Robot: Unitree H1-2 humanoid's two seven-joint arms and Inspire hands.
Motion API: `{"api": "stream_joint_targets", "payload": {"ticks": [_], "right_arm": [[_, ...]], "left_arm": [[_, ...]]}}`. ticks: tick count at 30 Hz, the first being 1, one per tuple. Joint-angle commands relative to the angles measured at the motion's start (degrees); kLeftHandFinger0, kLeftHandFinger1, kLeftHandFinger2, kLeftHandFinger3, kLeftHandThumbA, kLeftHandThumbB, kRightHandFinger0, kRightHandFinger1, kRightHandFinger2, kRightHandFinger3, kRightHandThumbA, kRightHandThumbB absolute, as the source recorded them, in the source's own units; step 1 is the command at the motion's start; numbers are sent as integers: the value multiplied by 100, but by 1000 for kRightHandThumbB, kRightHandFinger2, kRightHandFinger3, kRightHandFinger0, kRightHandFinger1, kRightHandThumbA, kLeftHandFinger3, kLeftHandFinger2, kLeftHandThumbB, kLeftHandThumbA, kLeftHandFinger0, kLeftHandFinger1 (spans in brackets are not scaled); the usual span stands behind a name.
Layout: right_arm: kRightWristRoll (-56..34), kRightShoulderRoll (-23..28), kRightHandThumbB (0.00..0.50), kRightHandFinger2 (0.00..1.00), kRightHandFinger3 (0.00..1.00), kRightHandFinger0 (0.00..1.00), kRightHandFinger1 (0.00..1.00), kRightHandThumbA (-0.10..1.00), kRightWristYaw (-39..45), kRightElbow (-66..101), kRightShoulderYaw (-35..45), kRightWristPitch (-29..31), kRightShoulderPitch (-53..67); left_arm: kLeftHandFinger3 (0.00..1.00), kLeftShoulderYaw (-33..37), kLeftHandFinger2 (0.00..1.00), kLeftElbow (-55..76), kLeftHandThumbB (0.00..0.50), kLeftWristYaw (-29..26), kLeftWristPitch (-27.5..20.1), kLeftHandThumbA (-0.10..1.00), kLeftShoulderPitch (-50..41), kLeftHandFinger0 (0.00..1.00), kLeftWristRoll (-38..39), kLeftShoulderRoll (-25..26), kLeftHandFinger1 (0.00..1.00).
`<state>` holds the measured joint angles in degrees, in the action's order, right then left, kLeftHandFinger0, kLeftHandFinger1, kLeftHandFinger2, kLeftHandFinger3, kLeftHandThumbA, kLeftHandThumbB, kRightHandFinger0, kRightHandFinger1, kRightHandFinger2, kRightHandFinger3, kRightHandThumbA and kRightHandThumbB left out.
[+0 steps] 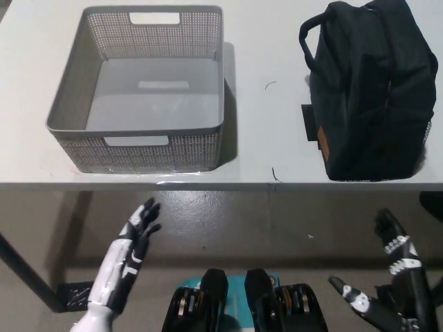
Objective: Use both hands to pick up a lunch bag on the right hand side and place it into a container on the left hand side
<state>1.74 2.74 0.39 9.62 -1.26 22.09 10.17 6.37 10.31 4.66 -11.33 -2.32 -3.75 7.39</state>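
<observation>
A dark green lunch bag (370,93) with a carry handle stands on the right of the white table (263,124), near its front edge. A grey perforated basket (208,90) with handle slots sits on the left of the table and holds nothing. My white left hand (128,259) hovers below the table's front edge, open with fingers spread, in front of the basket. My black right hand (391,283) is low at the bottom right, open with fingers apart, in front of and below the bag. Neither hand touches anything.
A small dark tag (306,123) sticks out from the bag's left side. The bare strip of table between basket and bag carries two small dark marks. Grey floor and a dark table leg (24,273) show below the front edge.
</observation>
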Motion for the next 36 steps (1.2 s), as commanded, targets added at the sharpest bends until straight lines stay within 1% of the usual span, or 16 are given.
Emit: {"api": "stream_joint_targets", "payload": {"ticks": [1, 5, 8, 10, 13, 14, 15, 20, 22, 25, 26, 29, 30, 33, 34, 36], "right_arm": [[-372, 13, 100, 1000, 1000, 1000, 1000, 925, -84, 1109, 172, 47, 224], [-496, -7, 103, 1000, 1000, 1000, 1000, 903, -125, 1485, 267, 12, 297], [-328, -59, 132, 1000, 1000, 1000, 1000, 967, -250, 1789, 468, -166, 314], [-539, -27, 133, 1000, 1000, 1000, 1000, 931, -277, 1909, 567, -275, 234], [-560, 26, 102, 1000, 1000, 1000, 1000, 958, -346, 1819, 793, -269, 0], [-656, 57, 115, 1000, 1000, 1000, 1000, 960, -386, 1781, 900, -346, -109], [-725, 127, 152, 1000, 1000, 1000, 1000, 1000, -427, 1728, 1029, -444, -245], [-1017, 336, 182, 1000, 1000, 1000, 1000, 1000, -483, 1398, 1376, -735, -980], [-1146, 416, 179, 1000, 1000, 1000, 1000, 1000, -501, 1250, 1465, -819, -1266], [-1125, 569, 127, 1000, 1000, 1000, 1000, 1000, -505, 1000, 1596, -897, -1649], [-1177, 629, 137, 1000, 1000, 1000, 1000, 1000, -503, 887, 1641, -921, -1783], [-1230, 751, 153, 1000, 1000, 1000, 1000, 1000, -497, 593, 1753, -981, -2123], [-1257, 818, 193, 1000, 1000, 1000, 1000, 1000, -488, 444, 1792, -1020, -2258], [-1235, 907, 189, 1000, 1000, 1000, 1000, 1000, -467, 103, 1808, -1001, -2551], [-1252, 952, 194, 1000, 1000, 1000, 1000, 1000, -435, -66, 1792, -1031, -2716], [-1329, 999, 212, 1000, 1000, 1000, 1000, 1000, -374, -284, 1771, -1049, -2905]], "left_arm": [[1000, 288, 1000, 691, 491, 354, -231, 986, 253, 895, 49, 58, 1000], [1000, 443, 1000, 997, 487, 467, -98, 984, 415, 910, 248, 26, 1000], [1000, 583, 1000, 1327, 500, 553, 110, 1000, 558, 938, 384, -27, 1000], [1000, 638, 1000, 1483, 500, 578, 184, 1000, 785, 1000, 358, -62, 1000], [1000, 654, 1000, 1526, 500, 611, 422, 1000, 1162, 1000, 378, -102, 1000], [1000, 658, 1000, 1505, 500, 635, 576, 1000, 1365, 1000, 359, -124, 1000], [1000, 675, 1000, 1455, 500, 656, 761, 1000, 1590, 1000, 408, -194, 1000], [1000, 646, 1000, 922, 500, 653, 1168, 1000, 2535, 1000, 551, -504, 1000], [1000, 627, 1000, 673, 500, 627, 1285, 1000, 2879, 1000, 477, -607, 1000], [1000, 621, 1000, 387, 500, 557, 1443, 1000, 3266, 1000, 384, -834, 1000], [1000, 633, 1000, 333, 500, 525, 1521, 1000, 3384, 1000, 322, -909, 1000], [1000, 636, 1000, 213, 456, 467, 1636, 1000, 3626, 1000, 209, -1082, 1000], [1000, 639, 1000, 192, 417, 449, 1711, 1000, 3704, 1000, 160, -1157, 1000], [1000, 547, 1000, 84, 389, 462, 1910, 1000, 3883, 1000, 278, -1274, 1000], [1000, 457, 1000, 14, 385, 506, 2148, 1000, 4001, 1000, 496, -1340, 1000], [1000, 399, 1000, -107, 367, 606, 2208, 1000, 4119, 1000, 636, -1353, 1000]]}}
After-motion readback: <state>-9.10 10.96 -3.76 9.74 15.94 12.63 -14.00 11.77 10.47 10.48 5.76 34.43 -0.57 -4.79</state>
